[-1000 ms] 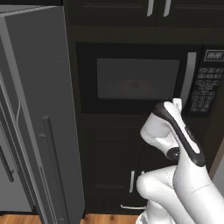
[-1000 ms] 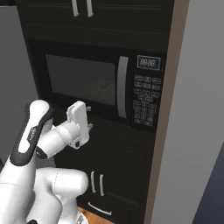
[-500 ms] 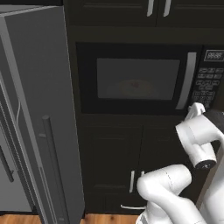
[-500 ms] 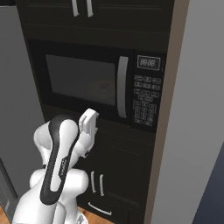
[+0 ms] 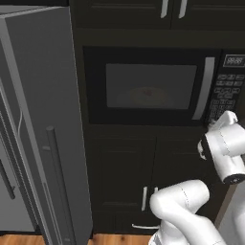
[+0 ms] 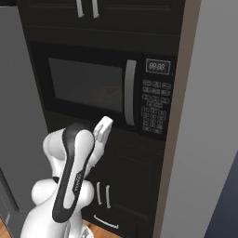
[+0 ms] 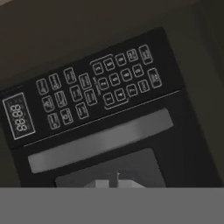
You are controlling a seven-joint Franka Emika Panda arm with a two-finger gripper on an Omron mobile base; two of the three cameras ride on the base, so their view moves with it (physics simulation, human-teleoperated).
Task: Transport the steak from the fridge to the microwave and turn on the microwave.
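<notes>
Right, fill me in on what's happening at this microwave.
The white arm has its end effector raised in front of the black built-in microwave, just below and left of the keypad, and it is pinched shut with nothing visibly held. The microwave door is closed, and a steak shows faintly through the window. The hand view looks straight at the keypad, so pressing a button looks like the likely next move. The grey fridge door stands open at the left.

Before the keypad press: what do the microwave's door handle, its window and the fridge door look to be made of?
Handle: likely brushed metal or silver-painted plastic, with a pale matte sheen. Window: looks like tinted glass, since the steak shows dimly through it. Fridge door: flat grey, probably painted or stainless steel, with no visible reflections to settle it.
</notes>
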